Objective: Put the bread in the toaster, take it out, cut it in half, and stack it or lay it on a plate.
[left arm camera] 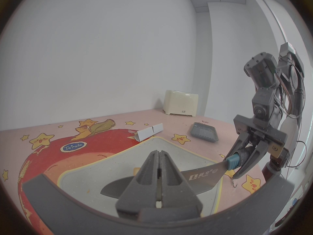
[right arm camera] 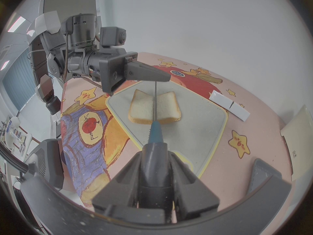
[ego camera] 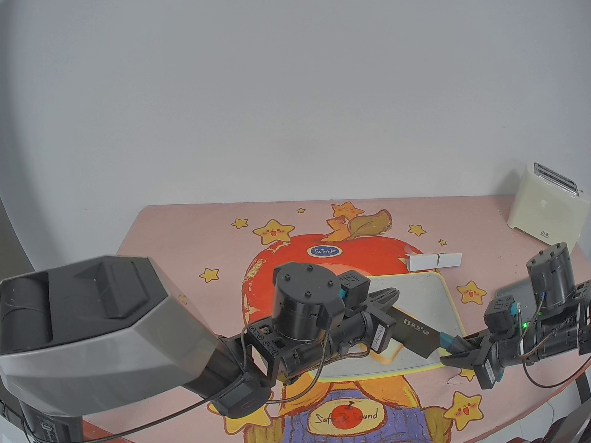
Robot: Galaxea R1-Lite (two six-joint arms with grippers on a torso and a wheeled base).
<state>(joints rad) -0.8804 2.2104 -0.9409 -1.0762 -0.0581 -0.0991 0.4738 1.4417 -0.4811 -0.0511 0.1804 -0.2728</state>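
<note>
Landmark: the cutting board, lying flat on the table.
Bread: one slice lies flat on the board, on the side nearer the left arm.
Knife: the blade stands edge-down along the slice's middle line. The handle reaches out past the board's right edge.
Right pincer: the right gripper is clamped on the knife handle, just off the board's right edge.
Left pincer: the left gripper has its fingers pressed together with nothing between them. It hangs over the board by the slice; I cannot tell whether it touches the bread.
Toaster: it stands well beyond the board's far right corner, with no bread sticking out of it.
Plate: a dark plate sits off the board's right side, between board and toaster.
Box: a white box lies just past the board's far edge.
Done, by my reading: the toasting and the taking out, since the slice is on the board.
In hand: the cut in half. I cannot tell whether the blade has gone through.
Left: finishing the cut, then moving both halves to the plate.
</note>
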